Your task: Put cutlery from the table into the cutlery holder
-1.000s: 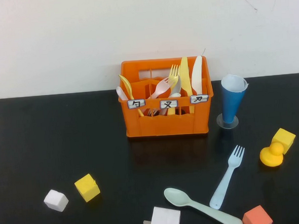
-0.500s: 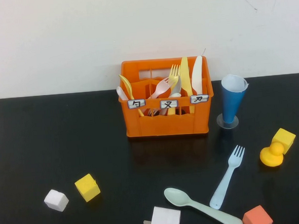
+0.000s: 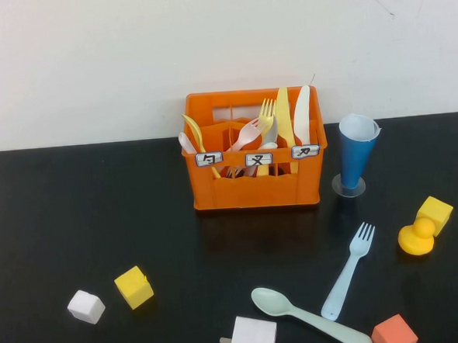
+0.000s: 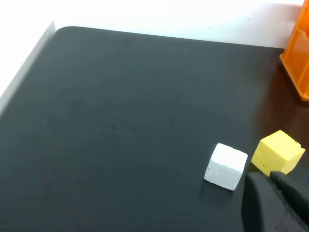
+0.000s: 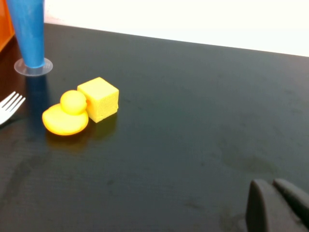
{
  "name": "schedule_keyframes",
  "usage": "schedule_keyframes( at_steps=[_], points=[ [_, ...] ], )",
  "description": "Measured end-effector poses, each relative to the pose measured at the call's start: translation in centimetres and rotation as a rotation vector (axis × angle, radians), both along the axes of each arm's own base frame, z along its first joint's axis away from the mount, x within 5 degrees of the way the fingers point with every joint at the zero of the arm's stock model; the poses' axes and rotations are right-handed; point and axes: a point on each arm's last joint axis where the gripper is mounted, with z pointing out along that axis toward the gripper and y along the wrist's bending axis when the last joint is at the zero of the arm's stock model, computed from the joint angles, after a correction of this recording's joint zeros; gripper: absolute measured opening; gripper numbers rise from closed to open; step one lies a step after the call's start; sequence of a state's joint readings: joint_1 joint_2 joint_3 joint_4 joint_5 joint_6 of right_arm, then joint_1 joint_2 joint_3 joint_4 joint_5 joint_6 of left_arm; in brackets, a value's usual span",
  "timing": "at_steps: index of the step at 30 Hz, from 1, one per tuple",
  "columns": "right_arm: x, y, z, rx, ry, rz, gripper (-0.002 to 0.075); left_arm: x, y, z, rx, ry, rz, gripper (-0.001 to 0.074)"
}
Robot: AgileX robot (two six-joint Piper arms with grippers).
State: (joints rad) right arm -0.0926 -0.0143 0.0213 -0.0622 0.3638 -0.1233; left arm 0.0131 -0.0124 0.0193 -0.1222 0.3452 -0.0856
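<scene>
Going left to right with the orange cutlery holder (image 3: pixel 254 149) as the anchor: it stands at the back middle of the black desk (image 3: pixel 60 213), already stuffed with yellow, pink and white cutlery. Off to its front-left sit a white cube (image 3: pixel 85 306) and a yellow cube (image 3: pixel 133 287), close together. The left gripper (image 4: pixel 275 203) only shows in its wrist view as a dark tip right beside those two cubes, and it's pressed together. Straight in front of the holder, near the desk edge, lies a white charger block (image 3: pixel 252 337), with the mint-green spoon (image 3: pixel 308 316) just right of it. The light blue fork (image 3: pixel 348 270) lies front-right of the holder, tines pointing back. Just right of the holder stands a blue cone cup (image 3: pixel 356 156), and further right a yellow duck (image 3: pixel 416 238) touches another yellow cube (image 3: pixel 434 212). An orange cube (image 3: pixel 394 334) sits by the spoon's handle. The right gripper (image 5: pixel 280 205) shows only a dark tip, pressed together too.
</scene>
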Motion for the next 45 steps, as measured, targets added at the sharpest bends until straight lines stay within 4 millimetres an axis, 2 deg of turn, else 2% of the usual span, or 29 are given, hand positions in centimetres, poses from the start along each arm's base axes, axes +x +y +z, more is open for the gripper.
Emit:
schedule_keyframes(
  at_steps=[16,18,24,27,29,34,39,45],
  points=[
    [0.1,0.2,0.3,0.043,-0.045,0.005,-0.0004,0.0,0.0,0.0,0.003,0.0,-0.001,-0.0001],
    [0.1,0.3,1.6,0.088,-0.082,-0.001,-0.0004,0.0,0.0,0.0,0.003,0.0,-0.001,-0.0001],
    [-1.3,0.5,9.2,0.168,-0.302,-0.004,-0.0004,0.0,0.0,0.0,0.003,0.0,-0.001,-0.0001],
    [-1.8,0.6,12.1,0.194,-0.312,0.006,-0.0004,0.0,0.0,0.0,0.003,0.0,-0.001,-0.0001],
    [-1.5,0.7,13.1,0.175,-0.282,0.017,-0.0004,0.0,0.0,0.0,0.003,0.0,-0.001,-0.0001],
    [0.1,1.1,13.0,0.127,-0.096,0.08,-0.0004,0.0,0.0,0.0,0.003,0.0,-0.001,-0.0001],
    [2.2,2.3,14.4,0.017,0.159,0.301,-0.0004,0.0,0.0,0.0,0.001,0.0,-0.001,-0.0001],
    [6.7,3.5,16.1,-0.007,0.495,0.625,-0.0004,0.0,0.0,0.0,0.001,0.0,-0.001,-0.0001]
  ],
)
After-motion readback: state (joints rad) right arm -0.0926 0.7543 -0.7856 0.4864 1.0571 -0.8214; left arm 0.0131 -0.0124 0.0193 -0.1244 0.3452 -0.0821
